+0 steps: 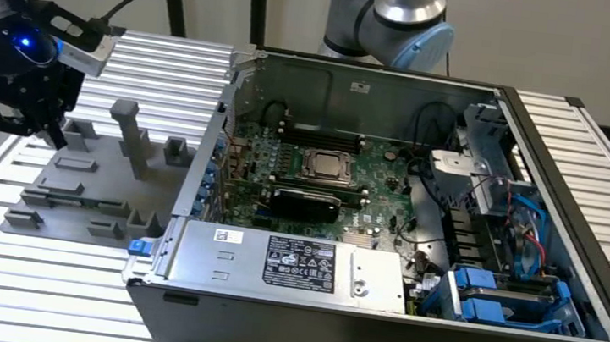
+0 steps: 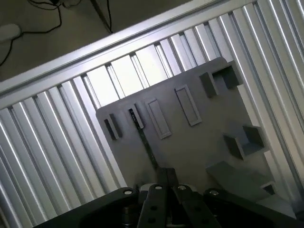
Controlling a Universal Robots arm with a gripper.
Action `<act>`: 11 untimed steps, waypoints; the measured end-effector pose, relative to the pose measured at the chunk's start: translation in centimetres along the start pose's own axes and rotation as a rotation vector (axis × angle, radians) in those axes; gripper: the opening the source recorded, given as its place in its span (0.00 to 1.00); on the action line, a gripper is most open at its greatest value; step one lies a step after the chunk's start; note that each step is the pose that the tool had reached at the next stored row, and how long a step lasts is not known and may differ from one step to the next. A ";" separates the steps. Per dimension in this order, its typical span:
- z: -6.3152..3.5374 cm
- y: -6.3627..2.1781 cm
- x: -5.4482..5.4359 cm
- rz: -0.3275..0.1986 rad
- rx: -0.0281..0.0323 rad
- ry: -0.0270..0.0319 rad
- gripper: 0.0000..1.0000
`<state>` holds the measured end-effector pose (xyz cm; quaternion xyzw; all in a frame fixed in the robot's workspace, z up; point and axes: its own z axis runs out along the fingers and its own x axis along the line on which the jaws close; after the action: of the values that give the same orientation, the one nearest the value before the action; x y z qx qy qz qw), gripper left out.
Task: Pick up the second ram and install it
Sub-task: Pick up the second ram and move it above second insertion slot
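While the tool hangs over the grey fixture plate on the exterior view's left, the open computer case stands right beside it on the exterior view's right. Both rest on the slatted aluminium bench.

Seen from the wrist, the tool has its two fingers drawn nearly together. A thin dark strip runs out from between them across the fixture plate. That strip looks to be the second ram seen edge-on, though the angle is poor and I would not swear to it. Its far end lies at a narrow slot in the plate, beside several raised rectangular blocks. I cannot tell whether that end sits in the slot or just above it.

Inside the case the green motherboard lies flat, with the CPU socket near its middle. The long black memory slots run just behind the socket. A silver power supply with a black label fills the near side of the case.
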<state>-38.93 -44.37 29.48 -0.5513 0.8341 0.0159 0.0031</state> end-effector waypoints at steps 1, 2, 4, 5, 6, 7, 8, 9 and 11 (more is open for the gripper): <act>0.02 0.00 0.0 -0.015 0.0044 0.0007 0.00; 0.05 -0.01 0.0 -0.030 0.0092 0.0014 0.00; 0.11 -0.01 0.0 -0.061 0.0193 0.0028 0.00; 0.13 -0.01 0.0 -0.075 0.0240 0.0038 0.00; 0.15 -0.01 0.0 -0.090 0.0285 0.0049 0.00; 0.16 -0.02 0.0 -0.105 0.0299 0.0073 0.00; 0.20 -0.02 0.0 -0.120 0.0305 0.0096 0.00; 0.24 -0.02 0.0 -0.134 0.0309 0.0114 0.00; 0.32 -0.02 0.0 -0.165 0.0316 0.0148 0.00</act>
<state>-38.92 -44.38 29.16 -0.6181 0.7861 -0.0016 0.0069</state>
